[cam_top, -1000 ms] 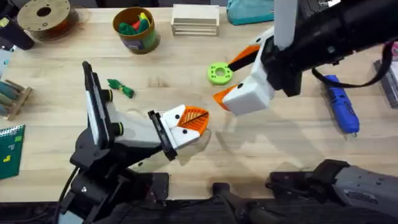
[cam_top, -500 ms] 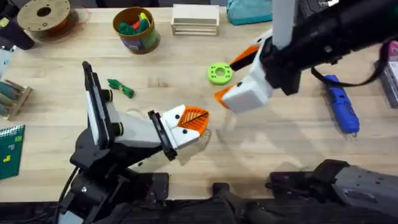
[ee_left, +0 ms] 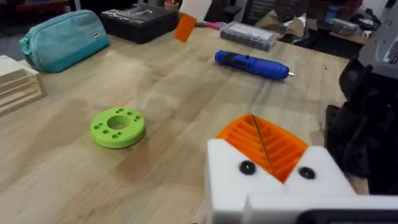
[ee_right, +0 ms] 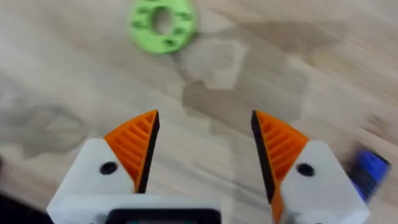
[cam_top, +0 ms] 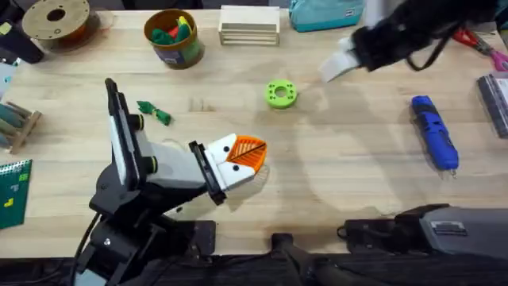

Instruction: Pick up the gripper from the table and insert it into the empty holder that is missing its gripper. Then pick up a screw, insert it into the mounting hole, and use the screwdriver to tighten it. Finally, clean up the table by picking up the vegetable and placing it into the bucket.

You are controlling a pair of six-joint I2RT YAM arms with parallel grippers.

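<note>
Overhead, the left gripper (cam_top: pixel 248 156) sits low over the middle of the table (cam_top: pixel 349 183), its white blocks and orange ribbed pads pressed together with nothing visible between them. In the left wrist view the same pads (ee_left: pixel 264 143) meet in a single orange wedge above the white block, confirming that the fingers are closed.

The right gripper (cam_top: pixel 343 62) is raised toward the far right of the table — blurred, dark arm above, a pale block showing below. From the right wrist view its two orange fingers (ee_right: pixel 134 144) stand well apart, with bare wood between them and nothing held.

The screwdriver (cam_top: pixel 434 143) lies flat near the right edge of the table, well apart from both grippers; the left wrist view shows it (ee_left: pixel 252 65) lying on its side, silver tip pointing away from the teal pouch (ee_left: pixel 62 40). The vegetable (cam_top: pixel 154 113) rests on the wood just beside the left arm's upper link. The bucket (cam_top: pixel 172 36) stands at the far edge — colourful toy pieces already inside it. A light-green ring (cam_top: pixel 280 94) lies between the two grippers, touching neither.
</note>
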